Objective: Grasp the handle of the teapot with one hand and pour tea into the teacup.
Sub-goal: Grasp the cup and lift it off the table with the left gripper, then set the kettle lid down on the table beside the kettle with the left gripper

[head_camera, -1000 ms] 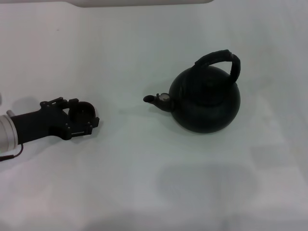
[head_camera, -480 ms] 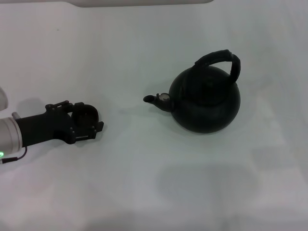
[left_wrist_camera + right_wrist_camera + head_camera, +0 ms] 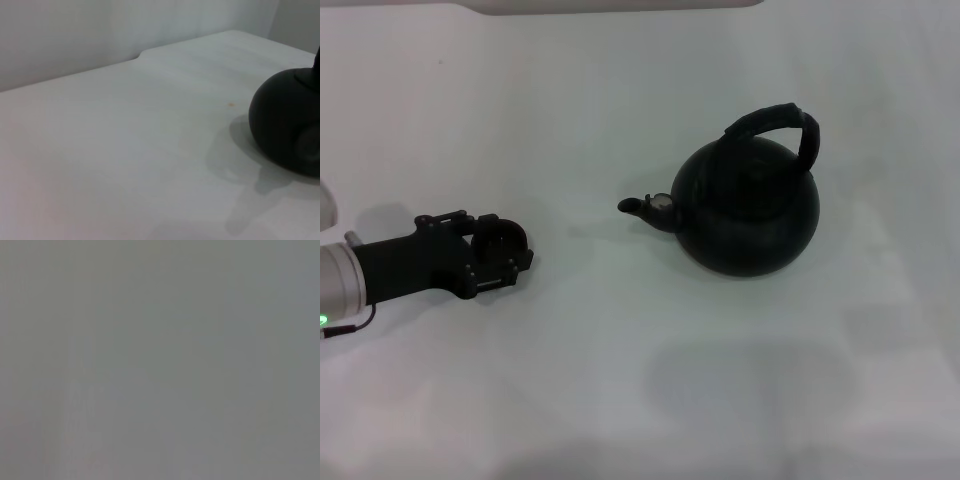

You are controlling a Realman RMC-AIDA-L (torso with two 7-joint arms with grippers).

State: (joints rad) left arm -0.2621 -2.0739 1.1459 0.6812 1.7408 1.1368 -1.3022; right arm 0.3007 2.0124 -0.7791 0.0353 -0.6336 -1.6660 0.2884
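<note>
Head view: one teapot [image 3: 750, 210] stands upright on the white counter [image 3: 620, 380], right of centre, its round black-green body carrying no readable brand, label or writing. Its single handle [image 3: 782, 127], a thick black arched hoop, rises over the top of the pot; nothing touches it. One short spout [image 3: 645, 206], tipped with a small silver cap, points toward the robot's left. One arm is visible, the left, entering from the left edge and lying low over the counter; its left pincer [image 3: 505, 250] is well apart from the teapot, with bare counter between them. A small round dark object sits between the pincer's fingers, apparently the teacup [image 3: 502, 238], and the pincer appears to be closing around it, still wide open, though the contact itself cannot be made out. A small green light shows on the arm's pale sleeve near the frame edge. Left wrist view: one dark rounded body, the teapot [image 3: 287, 125], occupies one edge of the frame and casts a soft shadow on the counter [image 3: 125, 150]; a plain pale wall stands behind the counter's far edge. No lettering is legible. Right wrist view: a uniform grey field in which nothing can be told apart; the right pincer is not seen in any view.
</note>
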